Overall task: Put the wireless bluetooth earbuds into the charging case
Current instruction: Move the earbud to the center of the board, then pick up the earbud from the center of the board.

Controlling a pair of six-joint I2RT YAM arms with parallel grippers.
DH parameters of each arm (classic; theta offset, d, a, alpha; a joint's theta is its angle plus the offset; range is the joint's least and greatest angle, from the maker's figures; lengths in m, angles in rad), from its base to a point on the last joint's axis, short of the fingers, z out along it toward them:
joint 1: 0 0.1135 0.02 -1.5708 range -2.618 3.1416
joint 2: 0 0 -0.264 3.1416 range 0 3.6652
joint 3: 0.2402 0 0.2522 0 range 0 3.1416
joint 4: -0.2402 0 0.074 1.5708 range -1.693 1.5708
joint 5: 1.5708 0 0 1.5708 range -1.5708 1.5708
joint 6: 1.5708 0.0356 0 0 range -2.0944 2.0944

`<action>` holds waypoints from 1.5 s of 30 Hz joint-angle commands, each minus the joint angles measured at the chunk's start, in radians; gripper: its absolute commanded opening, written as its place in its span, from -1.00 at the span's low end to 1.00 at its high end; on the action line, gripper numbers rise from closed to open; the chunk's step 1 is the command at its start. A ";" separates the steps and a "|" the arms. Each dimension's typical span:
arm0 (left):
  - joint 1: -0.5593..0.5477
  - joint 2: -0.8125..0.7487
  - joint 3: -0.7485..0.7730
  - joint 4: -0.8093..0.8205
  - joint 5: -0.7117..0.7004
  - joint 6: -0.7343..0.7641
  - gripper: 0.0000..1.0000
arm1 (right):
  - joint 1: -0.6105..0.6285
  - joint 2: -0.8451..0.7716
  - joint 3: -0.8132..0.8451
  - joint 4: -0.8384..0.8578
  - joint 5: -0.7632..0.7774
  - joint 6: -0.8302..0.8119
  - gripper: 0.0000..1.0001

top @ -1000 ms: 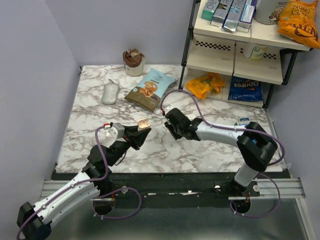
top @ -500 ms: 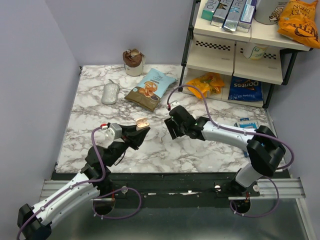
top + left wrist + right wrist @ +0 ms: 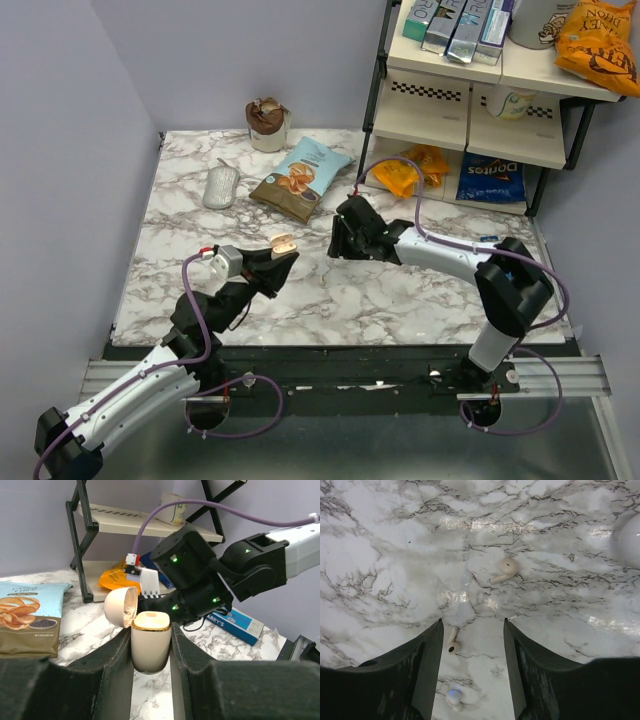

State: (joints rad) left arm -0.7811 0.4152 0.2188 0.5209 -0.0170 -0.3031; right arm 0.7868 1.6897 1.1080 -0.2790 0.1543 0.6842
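Note:
My left gripper [image 3: 281,256] is shut on the charging case [image 3: 284,243], a cream case with a gold rim, held upright above the table with its lid [image 3: 121,606] hinged open to the left. In the left wrist view the case [image 3: 150,647] sits between both fingers. My right gripper [image 3: 336,243] is open and points down at the marble table. In the right wrist view its jaws [image 3: 472,625] stand wide apart. One cream earbud [image 3: 452,641] lies on the table just inside the left finger. A second earbud [image 3: 504,570] lies farther ahead. Both earbuds are small specks in the top view.
A grey mouse [image 3: 221,186], a chip bag [image 3: 302,177] and a cup [image 3: 267,124] sit at the far side of the table [image 3: 180,250]. A black shelf rack [image 3: 470,95] with snack bags stands at the back right. A blue box [image 3: 490,242] lies by the right arm.
My right gripper has swung away from the near edge and a little left, now pointing down over the earbuds. My left gripper has stayed in place with the case.

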 commanded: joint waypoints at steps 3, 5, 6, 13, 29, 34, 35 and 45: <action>-0.006 -0.013 0.025 0.008 -0.058 -0.016 -1.00 | -0.058 0.111 0.064 -0.019 -0.060 0.234 0.23; -0.006 -0.015 0.027 0.001 -0.067 -0.016 -1.00 | -0.078 0.139 0.062 -0.019 -0.073 0.271 0.22; -0.007 -0.018 0.027 -0.002 -0.070 -0.016 -1.00 | -0.081 0.146 0.062 -0.019 -0.078 0.278 0.22; -0.007 -0.016 0.024 -0.004 -0.084 -0.013 -1.00 | -0.103 0.186 0.070 -0.011 -0.091 0.333 0.09; -0.009 -0.027 0.031 -0.027 -0.089 -0.011 -1.00 | -0.126 0.275 0.116 -0.060 -0.070 0.334 -0.24; -0.009 -0.029 0.031 -0.029 -0.087 -0.010 -1.00 | -0.132 0.278 0.116 -0.072 -0.050 0.253 -0.40; -0.009 -0.029 0.033 -0.030 -0.086 -0.010 -1.00 | -0.133 0.280 0.118 -0.074 -0.047 0.232 -0.42; -0.010 -0.018 0.033 -0.025 -0.081 -0.013 -1.00 | -0.132 0.242 0.090 -0.114 -0.001 0.025 -0.39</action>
State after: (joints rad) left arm -0.7876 0.3965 0.2207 0.4831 -0.0868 -0.3115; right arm 0.6655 1.9240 1.2243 -0.2939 0.0780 0.8188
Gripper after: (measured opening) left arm 0.367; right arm 0.286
